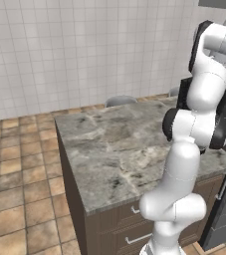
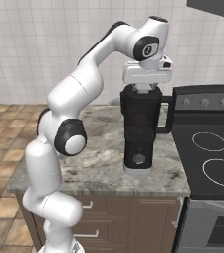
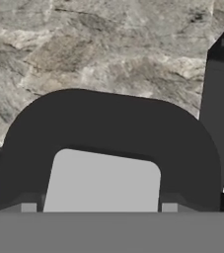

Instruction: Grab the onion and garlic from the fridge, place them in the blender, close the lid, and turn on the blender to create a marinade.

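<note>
Nearest my hand camera, the small flat black rounded-square lid [image 3: 108, 143] with its light grey square knob [image 3: 102, 182] sits atop the tall black blender [image 2: 140, 129]. My gripper [image 2: 144, 87] pinches that knob, fingertips [image 3: 28, 207] flanking it. The lid looks light and rigid; the knob is the sensible hold.

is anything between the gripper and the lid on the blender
Nothing visible. The gripper hangs right over the blender, its fingertips either side of the grey knob of the lid.
</note>
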Tool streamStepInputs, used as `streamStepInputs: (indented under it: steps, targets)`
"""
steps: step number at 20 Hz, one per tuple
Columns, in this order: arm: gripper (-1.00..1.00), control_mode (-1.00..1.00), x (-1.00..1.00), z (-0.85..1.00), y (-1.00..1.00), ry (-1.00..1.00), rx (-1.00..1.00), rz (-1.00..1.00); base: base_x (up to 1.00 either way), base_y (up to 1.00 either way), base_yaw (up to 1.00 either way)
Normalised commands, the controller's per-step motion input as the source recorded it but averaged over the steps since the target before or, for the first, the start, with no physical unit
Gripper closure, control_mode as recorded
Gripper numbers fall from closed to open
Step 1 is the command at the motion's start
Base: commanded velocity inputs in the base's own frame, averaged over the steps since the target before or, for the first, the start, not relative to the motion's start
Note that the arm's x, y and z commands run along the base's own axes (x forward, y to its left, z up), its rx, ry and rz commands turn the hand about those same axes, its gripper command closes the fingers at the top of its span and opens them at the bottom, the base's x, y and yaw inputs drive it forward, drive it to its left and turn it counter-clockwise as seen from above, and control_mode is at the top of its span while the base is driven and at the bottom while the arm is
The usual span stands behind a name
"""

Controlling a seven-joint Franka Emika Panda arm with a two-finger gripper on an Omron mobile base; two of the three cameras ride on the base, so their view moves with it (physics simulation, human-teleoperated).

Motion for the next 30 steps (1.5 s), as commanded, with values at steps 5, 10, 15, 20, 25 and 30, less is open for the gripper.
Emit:
streamStepInputs:
  steps: [5,10,15,20,25,30]
  targets:
    - [1.00,-1.00,-0.01,-0.78,0.02,-0.03,-0.06,0.00,0.00,0.00,0.00]
    - [1.00,-1.00,0.00,-0.57,0.00,0.00,0.00,0.00,0.00,0.00,0.00]
    - [-1.00,-1.00,0.00,-0.54,0.00,0.00,0.00,0.00,0.00,0.00,0.00]
    - [-1.00,-1.00,0.00,-0.19,0.00,-0.02,0.00,0.00,0.00,0.00,0.00]
    - [-1.00,-1.00,0.00,0.00,0.00,-0.07,0.00,0.00,0.00,0.00,0.00]
    - [-1.00,-1.00,0.00,0.00,0.00,-0.11,0.00,0.00,0.00,0.00,0.00]
